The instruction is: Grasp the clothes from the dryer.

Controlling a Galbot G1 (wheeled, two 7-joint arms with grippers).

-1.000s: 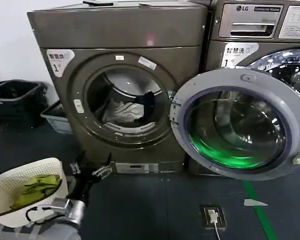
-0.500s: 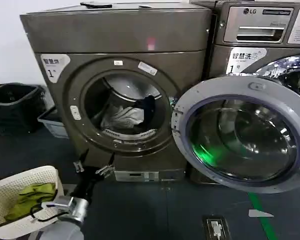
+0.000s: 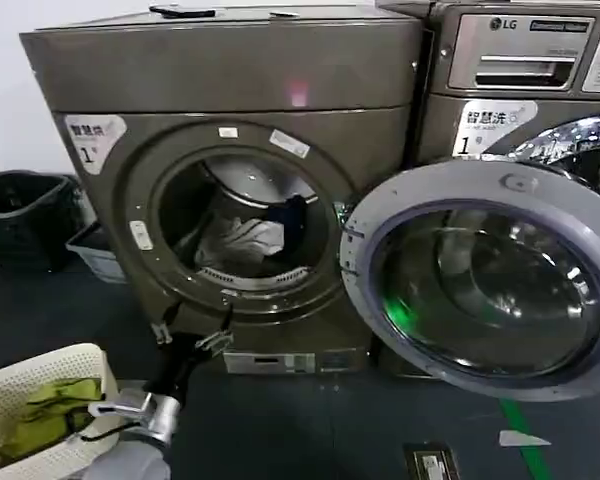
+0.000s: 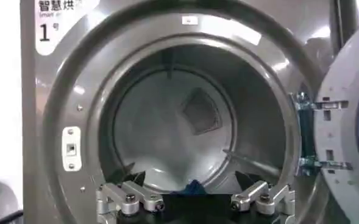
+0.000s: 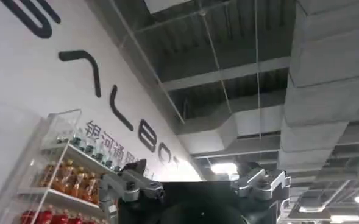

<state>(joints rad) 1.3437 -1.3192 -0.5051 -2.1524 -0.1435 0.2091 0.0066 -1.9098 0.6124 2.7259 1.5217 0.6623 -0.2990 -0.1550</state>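
Note:
The dryer (image 3: pixel 230 70) stands with its round door (image 3: pixel 480 280) swung open to the right. Inside the drum lie the clothes: a white piece (image 3: pixel 242 240) with a dark navy garment (image 3: pixel 292 215) beside it. My left gripper (image 3: pixel 192 335) is open and empty, held just below the porthole's lower rim and pointing into the drum. In the left wrist view its fingers (image 4: pixel 123 181) frame the drum of the dryer (image 4: pixel 57 122), and a tip of the navy garment (image 4: pixel 193 185) shows between them. My right gripper (image 5: pixel 194 167) is open, raised and pointing toward a ceiling.
A white mesh basket (image 3: pixel 40 360) holding a yellow-green cloth (image 3: pixel 45 415) sits at the lower left beside my left arm. The LG machine (image 3: pixel 520 60) stands to the right behind the open door. A black bin (image 3: pixel 20 215) and a grey tub (image 3: pixel 90 250) stand left of the dryer.
The dryer has grown larger and shifted left in the head view. My left gripper has come closer to the porthole's lower rim, staying open.

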